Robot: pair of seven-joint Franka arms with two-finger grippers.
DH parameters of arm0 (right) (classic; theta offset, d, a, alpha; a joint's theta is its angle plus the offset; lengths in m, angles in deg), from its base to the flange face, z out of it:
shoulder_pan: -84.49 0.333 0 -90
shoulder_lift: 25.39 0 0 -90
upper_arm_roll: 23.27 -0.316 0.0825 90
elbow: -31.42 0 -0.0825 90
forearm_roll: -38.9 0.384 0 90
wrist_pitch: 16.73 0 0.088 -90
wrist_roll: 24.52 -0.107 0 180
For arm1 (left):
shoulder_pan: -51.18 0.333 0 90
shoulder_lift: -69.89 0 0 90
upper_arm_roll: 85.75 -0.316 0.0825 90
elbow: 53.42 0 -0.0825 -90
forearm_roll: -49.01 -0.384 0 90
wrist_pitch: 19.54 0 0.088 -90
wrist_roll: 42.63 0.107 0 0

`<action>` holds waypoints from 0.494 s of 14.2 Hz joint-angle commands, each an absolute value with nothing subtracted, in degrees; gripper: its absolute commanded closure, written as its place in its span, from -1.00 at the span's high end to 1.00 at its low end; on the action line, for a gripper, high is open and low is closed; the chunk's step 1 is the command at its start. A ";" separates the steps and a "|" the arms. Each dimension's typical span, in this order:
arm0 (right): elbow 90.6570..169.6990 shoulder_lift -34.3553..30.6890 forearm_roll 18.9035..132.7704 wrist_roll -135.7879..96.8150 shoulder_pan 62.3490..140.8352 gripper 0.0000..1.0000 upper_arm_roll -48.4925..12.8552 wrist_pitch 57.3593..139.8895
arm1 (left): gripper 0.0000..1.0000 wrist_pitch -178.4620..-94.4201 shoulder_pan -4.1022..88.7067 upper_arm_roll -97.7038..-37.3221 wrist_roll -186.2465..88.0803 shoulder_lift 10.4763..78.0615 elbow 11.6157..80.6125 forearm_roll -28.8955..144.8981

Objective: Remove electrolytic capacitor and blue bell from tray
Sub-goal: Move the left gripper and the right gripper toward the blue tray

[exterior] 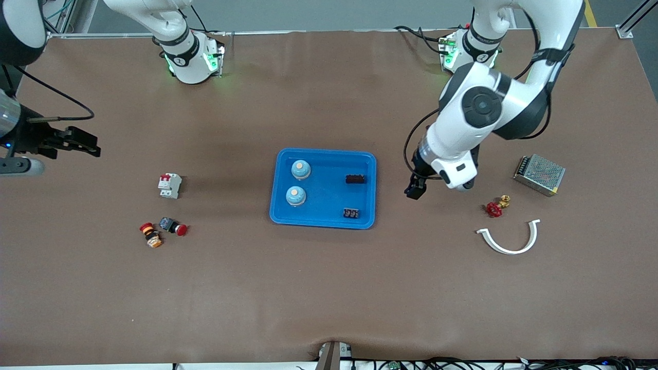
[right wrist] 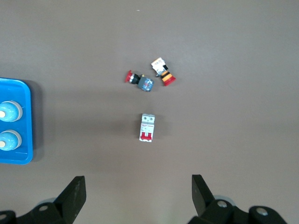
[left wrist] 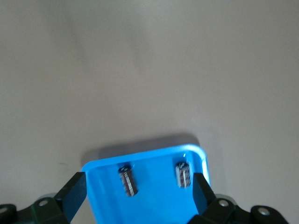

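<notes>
A blue tray (exterior: 329,201) lies mid-table. In it are two light-blue bells (exterior: 300,169) (exterior: 295,196) and two black capacitors (exterior: 355,179) (exterior: 351,213). My left gripper (exterior: 415,188) hangs open and empty over the bare table beside the tray, toward the left arm's end. The left wrist view shows its open gripper (left wrist: 138,191), the tray's end (left wrist: 154,207) and both capacitors (left wrist: 128,180) (left wrist: 183,174). My right gripper (exterior: 82,142) is open and empty over the table's right-arm end. It is also open in its wrist view (right wrist: 138,193), with the tray (right wrist: 18,156) and bells (right wrist: 8,112) far off.
A white and red circuit breaker (exterior: 169,185) (right wrist: 147,127) and two push buttons (exterior: 173,226) (exterior: 151,234) lie toward the right arm's end. A red valve (exterior: 496,207), a white curved clip (exterior: 509,239) and a metal power supply (exterior: 539,174) lie toward the left arm's end.
</notes>
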State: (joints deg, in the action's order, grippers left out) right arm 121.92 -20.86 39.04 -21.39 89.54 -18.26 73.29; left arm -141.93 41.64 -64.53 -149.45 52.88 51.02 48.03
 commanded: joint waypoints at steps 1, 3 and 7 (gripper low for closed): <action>121.16 -17.84 39.25 -22.23 94.31 1.00 -18.08 74.32 | 1.00 -141.53 39.76 -64.39 -159.41 46.09 44.07 42.43; 121.16 -15.81 40.30 -30.61 98.62 1.00 -18.08 78.07 | 1.00 -141.53 38.70 -64.39 -162.24 43.36 42.12 40.93; 121.59 -12.03 40.92 -43.41 105.93 1.00 -18.08 83.18 | 1.00 -142.06 36.68 -64.48 -166.54 38.53 38.78 38.29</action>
